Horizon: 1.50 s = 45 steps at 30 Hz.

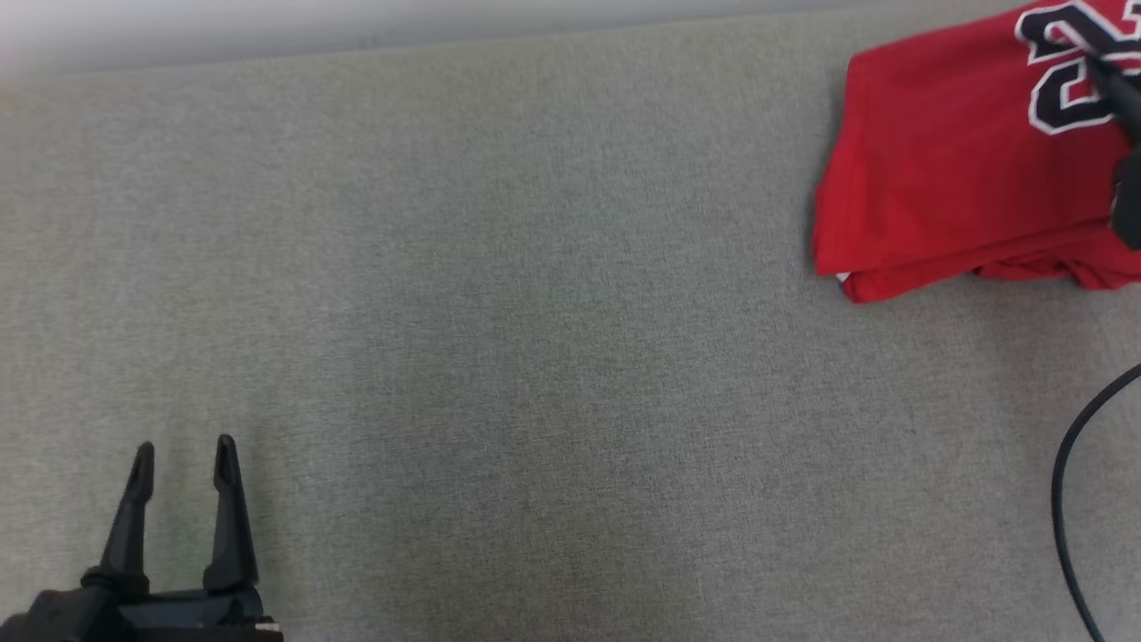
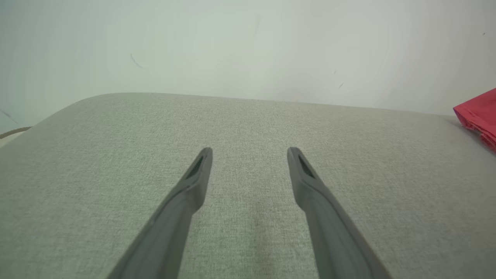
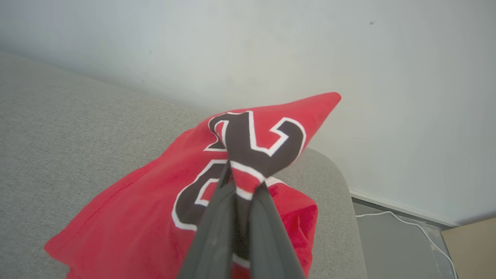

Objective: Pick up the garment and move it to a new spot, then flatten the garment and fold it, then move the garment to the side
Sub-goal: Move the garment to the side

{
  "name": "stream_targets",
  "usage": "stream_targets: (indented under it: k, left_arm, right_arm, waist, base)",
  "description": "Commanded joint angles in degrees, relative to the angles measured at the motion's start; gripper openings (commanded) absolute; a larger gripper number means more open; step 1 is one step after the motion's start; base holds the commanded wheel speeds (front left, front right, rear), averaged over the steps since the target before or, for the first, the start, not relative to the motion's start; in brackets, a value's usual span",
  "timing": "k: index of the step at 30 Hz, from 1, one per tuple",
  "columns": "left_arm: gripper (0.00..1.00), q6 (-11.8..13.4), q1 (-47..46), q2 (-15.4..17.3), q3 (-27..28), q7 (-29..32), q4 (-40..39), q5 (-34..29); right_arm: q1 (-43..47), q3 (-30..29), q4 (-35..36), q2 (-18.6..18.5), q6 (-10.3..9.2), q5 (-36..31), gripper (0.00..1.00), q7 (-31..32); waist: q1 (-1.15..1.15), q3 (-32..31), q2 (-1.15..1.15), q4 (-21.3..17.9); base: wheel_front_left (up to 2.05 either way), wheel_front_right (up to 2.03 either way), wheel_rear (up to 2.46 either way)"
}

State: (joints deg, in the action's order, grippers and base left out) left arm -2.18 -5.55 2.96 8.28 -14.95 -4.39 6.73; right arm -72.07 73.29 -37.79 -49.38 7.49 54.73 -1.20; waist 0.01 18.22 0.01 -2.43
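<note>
Garment point(image 1: 945, 169): red jersey, black numerals outlined in white. Folded into compact stack, layered edges showing along near side. Lies at far right of grey fabric surface point(image 1: 535, 357), near back edge by pale wall.

Right gripper point(image 3: 244, 180): jaws pressed together, pinching fabric at numeral, cloth point(image 3: 147, 209) pulled up into peak beyond fingertips.

Left gripper point(image 1: 185, 455): jaws spread wide, nothing between them, low at near left over bare surface, well apart from jersey. Red corner point(image 2: 478, 114) visible at right edge of left wrist view.

The garment point(image 1: 945, 160) is soft matt cloth (red); work surface point(image 1: 535, 357) coarse woven fabric; left claw point(image 1: 184, 443) matt plastic.
</note>
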Motion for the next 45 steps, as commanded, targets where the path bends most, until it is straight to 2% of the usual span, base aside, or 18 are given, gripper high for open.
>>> stream_targets:
  k: [1, 19, 26, 27, 28, 29, 34, 40, 45]
  left_arm:
    - [1.00, -0.10, -0.84, 0.48, 0.43, -0.23, -0.44, -0.57]
    - [1.00, -0.64, -1.03, 1.51, 2.52, -0.24, -5.93, -1.92]
    - [1.00, -0.44, -0.74, 1.29, 2.70, -0.24, -6.75, -2.20]
    - [1.00, -0.33, -0.73, 1.24, 2.71, -0.24, -6.81, -2.22]
    - [1.00, -0.38, -0.77, 1.18, 2.68, -0.24, -6.78, -2.20]
    - [1.00, -0.38, -0.82, 1.16, 2.67, -0.24, -6.70, -2.21]
    - [1.00, -0.23, -1.25, 1.00, 2.48, -0.24, -6.09, -2.14]
    - [1.00, -0.08, -1.55, 0.68, 2.31, -0.24, -5.06, -1.26]
    - [1.00, 0.13, -0.85, 0.44, 2.06, -0.23, -4.00, -0.49]
  right_arm:
    - [-1.26, 0.12, 0.01, -0.71, 0.01, -0.66, 0.00, 0.19]
    - [-6.93, 0.20, -0.54, -8.21, -0.02, -7.87, 0.00, 5.34]
    - [-6.23, 0.22, -3.00, -8.41, -0.02, -7.11, 0.00, 5.59]
    - [-6.20, 0.22, -3.25, -8.18, -0.02, -7.66, 0.38, 5.37]
    - [-6.32, 0.22, -3.57, -7.99, -0.01, -7.94, 0.63, 5.02]
    - [-6.36, 0.22, -3.92, -7.80, -0.01, -8.10, 1.00, 4.81]
    - [-7.09, 0.23, -5.64, -7.01, -0.01, -10.49, 1.00, 5.42]
    - [-8.01, 0.23, -8.00, -5.99, -0.01, -11.58, 1.00, 2.91]
    - [-6.94, -2.56, -8.74, -3.24, -0.01, -4.94, 1.00, -4.38]
  waist:
    - [-0.01, 2.19, -0.01, -1.35]
    - [-0.01, 6.73, -0.01, -1.74]
    - [-0.01, 7.49, -0.01, -1.57]
    - [-0.01, 7.55, -0.01, -1.60]
    - [-0.01, 7.59, -0.01, -1.61]
    - [-0.01, 7.59, -0.01, -1.60]
    - [-0.01, 7.30, -0.01, -1.54]
    - [-0.01, 5.53, -0.01, -1.27]
    - [-0.01, 2.95, -0.01, -1.23]
  base:
    - [0.00, 0.00, 0.00]
    - [0.00, 0.00, 0.00]
    - [0.00, 0.00, 0.00]
    - [0.00, 0.00, 0.00]
    - [0.00, 0.00, 0.00]
    - [0.00, 0.00, 0.00]
    - [0.00, 0.00, 0.00]
    - [0.00, 0.00, 0.00]
    - [0.00, 0.00, 0.00]
